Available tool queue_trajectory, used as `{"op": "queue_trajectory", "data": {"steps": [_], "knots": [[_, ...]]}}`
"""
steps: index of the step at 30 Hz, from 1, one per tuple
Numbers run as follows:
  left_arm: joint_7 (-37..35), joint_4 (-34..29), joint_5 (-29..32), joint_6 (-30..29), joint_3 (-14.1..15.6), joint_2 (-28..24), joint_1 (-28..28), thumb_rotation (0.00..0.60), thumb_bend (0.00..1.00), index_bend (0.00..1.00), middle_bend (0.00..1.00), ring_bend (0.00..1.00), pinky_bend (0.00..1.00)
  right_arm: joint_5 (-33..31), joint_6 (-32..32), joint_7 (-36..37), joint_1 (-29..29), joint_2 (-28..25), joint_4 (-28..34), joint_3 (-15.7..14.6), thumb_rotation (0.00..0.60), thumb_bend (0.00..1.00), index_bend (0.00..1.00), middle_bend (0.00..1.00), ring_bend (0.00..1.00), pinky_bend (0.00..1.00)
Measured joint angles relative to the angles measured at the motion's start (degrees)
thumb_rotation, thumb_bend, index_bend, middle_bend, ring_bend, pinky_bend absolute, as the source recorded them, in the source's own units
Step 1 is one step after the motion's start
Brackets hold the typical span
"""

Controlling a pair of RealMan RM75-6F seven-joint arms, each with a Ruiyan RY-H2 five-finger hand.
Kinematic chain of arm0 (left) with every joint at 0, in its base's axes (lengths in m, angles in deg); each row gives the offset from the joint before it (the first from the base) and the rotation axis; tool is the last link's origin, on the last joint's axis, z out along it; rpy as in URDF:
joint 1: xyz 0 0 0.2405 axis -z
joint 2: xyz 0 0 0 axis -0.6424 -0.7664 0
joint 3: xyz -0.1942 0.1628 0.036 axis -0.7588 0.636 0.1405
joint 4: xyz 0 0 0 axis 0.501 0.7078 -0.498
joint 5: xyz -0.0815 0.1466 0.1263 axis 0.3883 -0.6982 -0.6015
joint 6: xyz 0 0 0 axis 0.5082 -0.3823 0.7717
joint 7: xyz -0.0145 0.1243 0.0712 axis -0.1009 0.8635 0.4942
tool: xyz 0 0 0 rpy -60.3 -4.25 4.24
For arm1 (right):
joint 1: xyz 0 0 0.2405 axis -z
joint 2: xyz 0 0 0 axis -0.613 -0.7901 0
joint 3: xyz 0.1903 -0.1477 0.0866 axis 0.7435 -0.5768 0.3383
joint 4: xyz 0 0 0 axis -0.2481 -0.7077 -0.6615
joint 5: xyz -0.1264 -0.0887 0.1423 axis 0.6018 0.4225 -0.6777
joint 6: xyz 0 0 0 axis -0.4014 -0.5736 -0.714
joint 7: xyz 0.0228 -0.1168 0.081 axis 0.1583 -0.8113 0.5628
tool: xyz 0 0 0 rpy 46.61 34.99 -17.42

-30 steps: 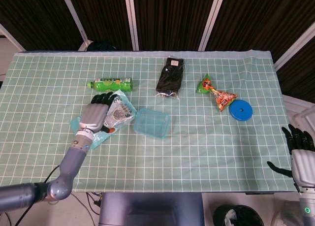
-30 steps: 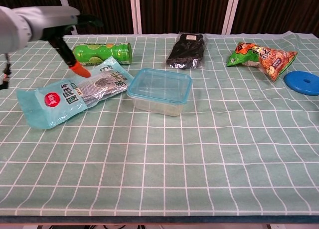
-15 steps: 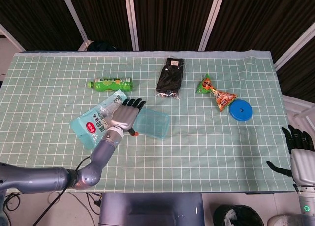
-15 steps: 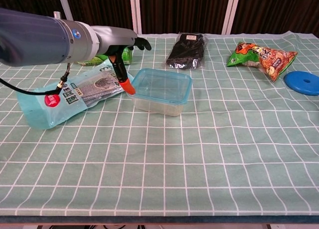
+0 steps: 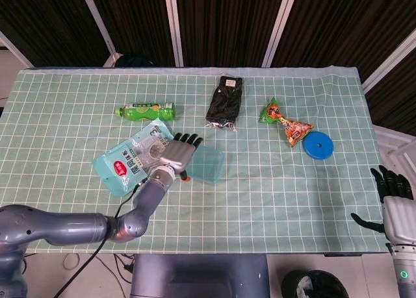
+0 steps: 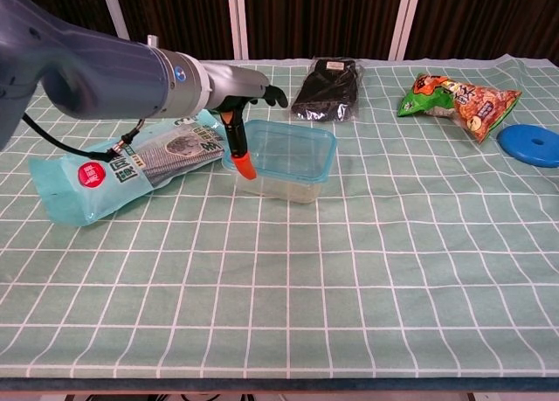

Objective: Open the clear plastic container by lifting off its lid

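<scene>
the clear container (image 6: 281,161) sits lid on, mid-table on the checked cloth (image 5: 273,200), beside a teal snack bag (image 5: 127,163). the left hand (image 5: 175,156) hovers over its left edge, fingers spread, grasping nothing. the right hand (image 5: 395,204) hangs off the table edge, fingers apart, released
</scene>
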Motion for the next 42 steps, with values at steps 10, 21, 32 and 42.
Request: {"op": "queue_trajectory", "data": {"steps": [10,21,32,42], "knots": [[-0.43,4.61,3.33,3.62,2.7,1.94,4.11,0.6,0.0,0.0,0.0,0.0,0.04,-0.32,0.11,-0.25,-0.07,-0.01,0.24,0.05,0.6,0.21,0.0,0.0,0.0,0.0],[-3.29,8.33,-2.99,3.63,4.39,4.5,5.08,0.6,0.07,0.28,0.27,0.3,0.43,-0.37,0.25,-0.1,-0.06,-0.17,0.65,-0.08,0.6,0.21,0.0,0.0,0.0,0.0],[-13.55,6.02,-22.66,5.94,5.87,2.89,0.92,0.6,0.08,0.29,0.29,0.31,0.44,1.19,0.74,-0.66,-0.48,-0.55,2.18,-0.74,0.6,0.21,0.0,0.0,0.0,0.0],[-25.47,4.11,-39.0,12.96,7.15,-0.49,-2.23,0.6,0.08,0.29,0.29,0.31,0.44,4.5,2.9,-4.34,-2.62,1.17,4.61,-1.93,0.6,0.21,0.0,0.0,0.0,0.0]]}}
